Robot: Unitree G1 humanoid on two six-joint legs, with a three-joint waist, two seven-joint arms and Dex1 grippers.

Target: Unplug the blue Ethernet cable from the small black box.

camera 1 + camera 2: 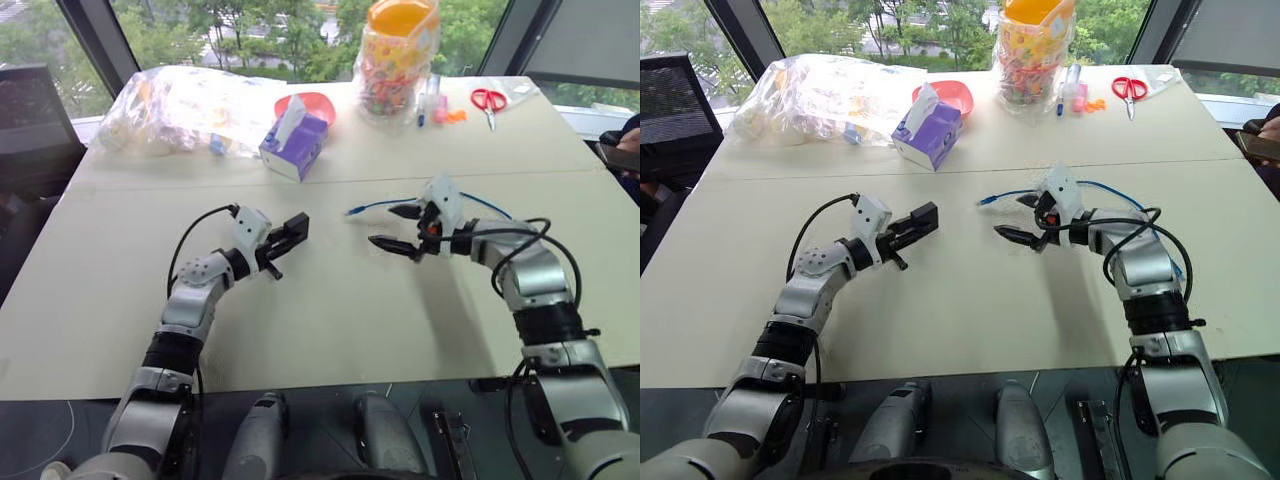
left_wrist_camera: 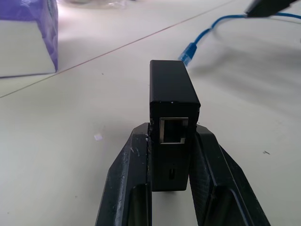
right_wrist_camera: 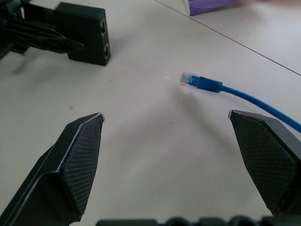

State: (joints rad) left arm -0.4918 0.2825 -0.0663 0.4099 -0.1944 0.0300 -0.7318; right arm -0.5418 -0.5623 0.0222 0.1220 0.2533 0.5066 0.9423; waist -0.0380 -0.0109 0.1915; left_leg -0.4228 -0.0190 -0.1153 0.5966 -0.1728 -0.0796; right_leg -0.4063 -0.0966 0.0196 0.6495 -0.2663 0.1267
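Cable unplugged: box held by the left gripper, plug lying free on the table.

The left gripper [image 1: 287, 238] pinches the small black box [image 2: 171, 120] between its two fingers, above the white table [image 1: 330, 310]; the box's port faces the wrist camera and is unoccupied. The blue Ethernet cable [image 3: 244, 96] lies on the table, its clear plug end well apart from the box and pointing toward it. The right gripper [image 1: 402, 228] hovers just over the cable, fingers spread wide, gripping nothing. A purple tissue box [image 1: 293, 146] stands farther back on the table.
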